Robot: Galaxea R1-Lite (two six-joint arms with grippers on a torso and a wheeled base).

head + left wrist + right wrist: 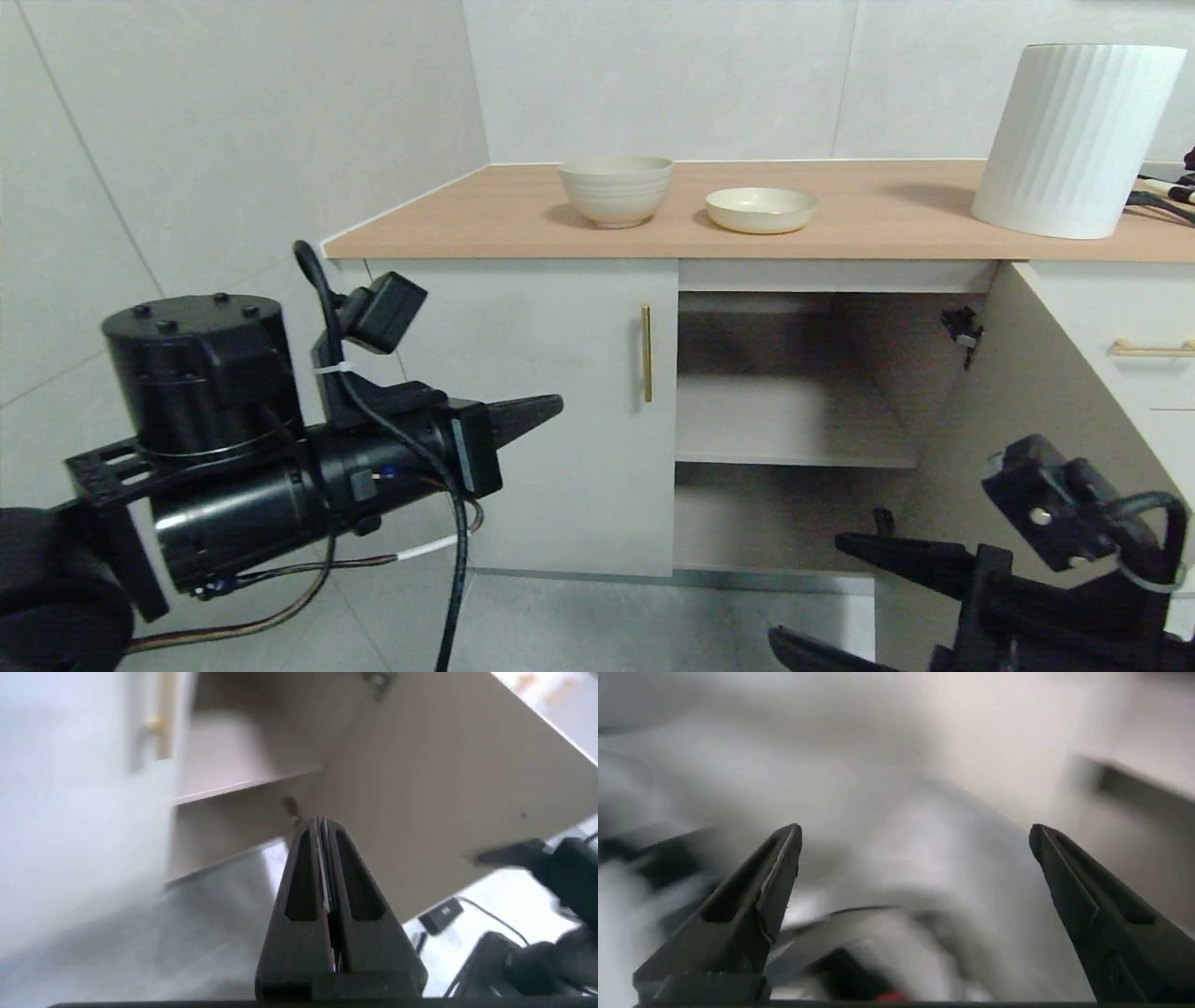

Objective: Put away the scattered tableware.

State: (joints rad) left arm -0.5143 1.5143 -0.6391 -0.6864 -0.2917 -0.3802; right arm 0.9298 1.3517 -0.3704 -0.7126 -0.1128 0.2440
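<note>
We judge nothing stowed yet: bowl (616,190) and dish (762,208) sit on the table (467,224), with the cabinet (794,420) open beneath. Below the table, left pincer (551,406) closed and empty, right pincer (808,590) spread wide and empty.

left gripper (556,404) closed, right gripper (803,588) fingers spread
</note>
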